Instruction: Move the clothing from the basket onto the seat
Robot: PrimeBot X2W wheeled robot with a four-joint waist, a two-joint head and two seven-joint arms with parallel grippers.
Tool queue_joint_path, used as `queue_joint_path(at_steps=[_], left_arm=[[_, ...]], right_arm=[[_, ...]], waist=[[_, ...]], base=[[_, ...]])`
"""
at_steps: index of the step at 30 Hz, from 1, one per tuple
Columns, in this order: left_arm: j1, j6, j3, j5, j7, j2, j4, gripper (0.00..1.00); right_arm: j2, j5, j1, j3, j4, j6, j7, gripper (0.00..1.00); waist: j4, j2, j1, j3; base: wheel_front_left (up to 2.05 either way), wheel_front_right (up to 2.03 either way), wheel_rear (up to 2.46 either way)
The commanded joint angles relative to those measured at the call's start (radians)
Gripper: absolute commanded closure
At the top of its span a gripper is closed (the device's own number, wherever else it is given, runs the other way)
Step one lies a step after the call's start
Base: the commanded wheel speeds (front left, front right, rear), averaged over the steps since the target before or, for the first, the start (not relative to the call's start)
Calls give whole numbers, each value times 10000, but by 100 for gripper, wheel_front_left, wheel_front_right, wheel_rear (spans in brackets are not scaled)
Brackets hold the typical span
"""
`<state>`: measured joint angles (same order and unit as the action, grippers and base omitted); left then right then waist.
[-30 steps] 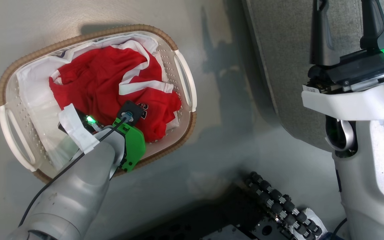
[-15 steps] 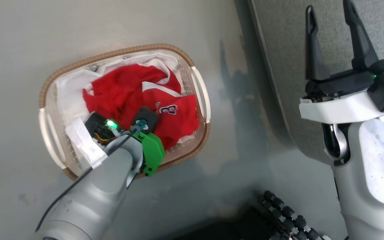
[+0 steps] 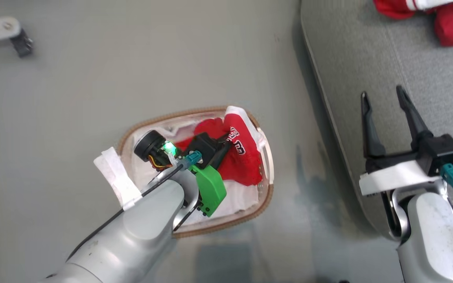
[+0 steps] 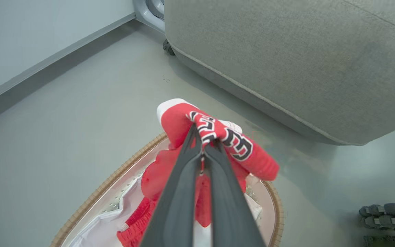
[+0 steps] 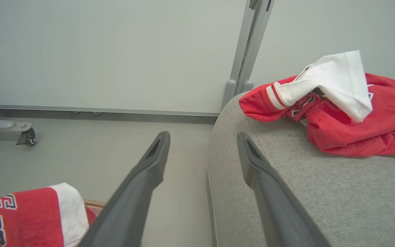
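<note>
Over the grey floor [image 3: 92, 78], the left gripper [image 4: 202, 140] clamped a red garment [image 4: 252, 157] above the basket [image 4: 127, 187]. Lifting it higher seemed next. The right gripper [image 3: 382, 91] gaped empty.

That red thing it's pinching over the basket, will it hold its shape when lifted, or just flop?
Probably floppy: the red garment folds and droops either side of the left jaws. Likely light, since a thin pinch carries it. Its lower part lies in the basket and may drag.
</note>
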<state>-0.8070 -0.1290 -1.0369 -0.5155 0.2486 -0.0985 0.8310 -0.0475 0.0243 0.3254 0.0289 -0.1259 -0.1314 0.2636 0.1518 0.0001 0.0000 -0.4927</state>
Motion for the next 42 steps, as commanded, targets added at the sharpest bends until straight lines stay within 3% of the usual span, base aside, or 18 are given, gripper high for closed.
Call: queue_joint_path(at_steps=[1,11,19,30,42], left_arm=[[13,-23,-136,-143,27,-143,-176,100],[-1114,-22,-747,-730,-790,-996,-2011,100],[-2448,-11,-554,-939,-1517,-1437,-2986,100],[-3568,-9,-232,-1122,-1843,-1637,-3359,100],[-3386,0,-345,-1309,-1866,-1719,-3822,100]], right_arm=[[-54,-42,-312,88,-96,14,24,0],[-53,-63,-1165,108,-604,14,23,0],[-49,39,-1148,-263,-920,14,23,0],[-46,127,-516,-1726,-1235,14,24,0],[-50,259,763,-3122,-2045,14,24,0]], waist=[[-1095,-1,0,2026],[-1336,-1,0,3966],[-1221,-1,0,4726],[-1045,-1,0,4981],[-1162,-1,0,5055]], base=[[0,0,0],[0,0,0],[0,0,0],[0,0,0],[0,0,0]])
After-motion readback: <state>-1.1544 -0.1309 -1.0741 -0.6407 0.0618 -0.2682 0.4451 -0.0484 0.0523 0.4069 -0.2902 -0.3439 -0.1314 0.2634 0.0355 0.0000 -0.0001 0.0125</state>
